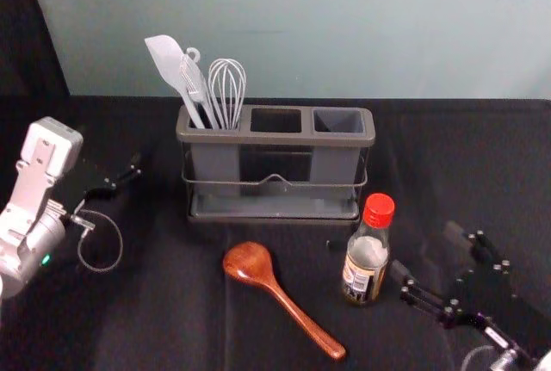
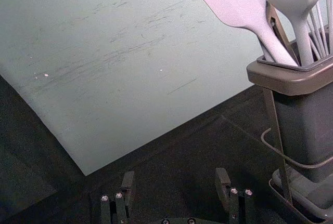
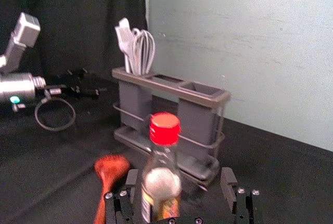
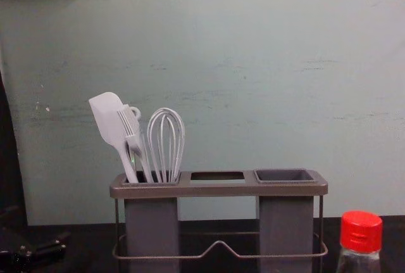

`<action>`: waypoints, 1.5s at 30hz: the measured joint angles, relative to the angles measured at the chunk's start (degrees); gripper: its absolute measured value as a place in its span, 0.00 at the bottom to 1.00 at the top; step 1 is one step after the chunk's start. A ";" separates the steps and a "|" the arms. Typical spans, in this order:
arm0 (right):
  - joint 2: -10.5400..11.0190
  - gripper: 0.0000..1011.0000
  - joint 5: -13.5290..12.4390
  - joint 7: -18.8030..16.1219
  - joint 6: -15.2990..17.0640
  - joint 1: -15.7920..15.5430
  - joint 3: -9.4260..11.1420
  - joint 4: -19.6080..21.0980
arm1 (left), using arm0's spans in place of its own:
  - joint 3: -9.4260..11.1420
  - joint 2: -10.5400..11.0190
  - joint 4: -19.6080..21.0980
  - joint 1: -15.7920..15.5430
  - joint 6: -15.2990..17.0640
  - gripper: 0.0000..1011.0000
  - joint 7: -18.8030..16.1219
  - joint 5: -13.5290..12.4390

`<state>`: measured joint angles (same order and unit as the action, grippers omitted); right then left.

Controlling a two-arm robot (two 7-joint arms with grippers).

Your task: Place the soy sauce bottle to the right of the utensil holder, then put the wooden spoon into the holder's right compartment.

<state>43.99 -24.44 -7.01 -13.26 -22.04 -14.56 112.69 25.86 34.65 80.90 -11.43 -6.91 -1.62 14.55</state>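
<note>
The right gripper [image 1: 428, 252] is open, just right of the upright soy sauce bottle [image 1: 366, 259]. In the right wrist view, the bottle [image 3: 162, 182] shows beyond the open right gripper [image 3: 179, 177], nearer one finger; contact cannot be told. A wooden spoon [image 1: 288, 299] lies on the table left of the bottle, bowl toward the utensil holder [image 1: 275, 139]. The holder's right compartment [image 4: 285, 176] has nothing visible inside; white utensils [image 4: 136, 140] stand in its left one. The left gripper [image 1: 122, 180] is parked left of the holder; its own wrist view shows the left gripper [image 2: 176, 179] open.
The black-covered table [image 1: 181, 302] extends around the objects, with a pale wall [image 1: 344, 27] behind the holder. A wire guard [image 1: 275, 180] runs across the holder's front. A thin cable loop [image 1: 102, 242] hangs beside the left arm.
</note>
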 joint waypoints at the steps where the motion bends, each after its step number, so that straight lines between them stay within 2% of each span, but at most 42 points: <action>1: -0.53 0.99 0.00 -0.35 0.10 0.70 -0.44 -0.29 | 0.00 0.00 0.00 0.00 0.00 0.99 0.00 0.00; 4: -3.02 0.99 0.18 -1.34 0.49 3.47 -2.09 -1.60 | 0.00 0.00 0.00 0.00 0.00 0.99 0.00 0.00; 5: -3.02 0.99 0.18 -1.34 0.49 3.47 -2.09 -1.60 | 0.00 0.00 0.00 0.00 0.00 0.99 0.00 0.00; 8: -5.64 0.99 0.96 -1.59 1.31 6.23 -3.24 -3.10 | 0.00 0.00 0.00 0.00 0.00 0.99 0.00 0.00; 13: -8.39 0.99 1.94 -1.98 2.15 9.27 -4.08 -4.82 | 0.00 0.00 0.00 0.00 0.00 0.99 0.00 0.00; 19: -10.60 0.99 2.75 -2.75 2.86 11.48 -4.59 -6.35 | 0.00 0.00 0.00 0.00 0.00 0.99 0.00 0.00; 28: -12.22 0.98 3.88 -3.47 3.36 12.05 -4.52 -6.74 | 0.00 0.00 0.00 0.00 0.00 0.99 0.00 0.00; 35: -13.46 0.83 5.25 -4.00 3.78 12.28 -4.66 -7.08 | 0.00 0.00 0.00 0.00 0.00 0.99 0.00 0.00; 38: -13.97 0.73 5.61 -4.24 3.82 12.25 -4.52 -7.14 | 0.00 0.00 0.00 0.00 0.00 0.99 0.00 0.00; 40: -14.17 0.71 5.88 -4.26 3.88 12.14 -4.39 -7.11 | 0.00 0.00 0.00 0.00 0.00 0.99 0.00 0.00; 41: -14.40 0.63 6.26 -4.31 3.90 11.86 -4.15 -6.86 | 0.00 0.00 0.00 0.00 0.00 0.99 0.00 0.00; 44: -14.55 0.56 6.57 -4.38 3.90 11.50 -3.86 -6.56 | 0.00 0.00 0.00 0.00 0.00 0.99 0.00 0.00; 45: -14.65 0.51 6.78 -4.40 3.90 11.24 -3.63 -6.32 | 0.00 0.00 0.00 0.00 0.00 0.99 0.00 0.00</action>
<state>29.33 -17.66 -11.41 -9.36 -10.80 -18.19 106.38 25.86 34.64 80.90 -11.43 -6.91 -1.62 14.55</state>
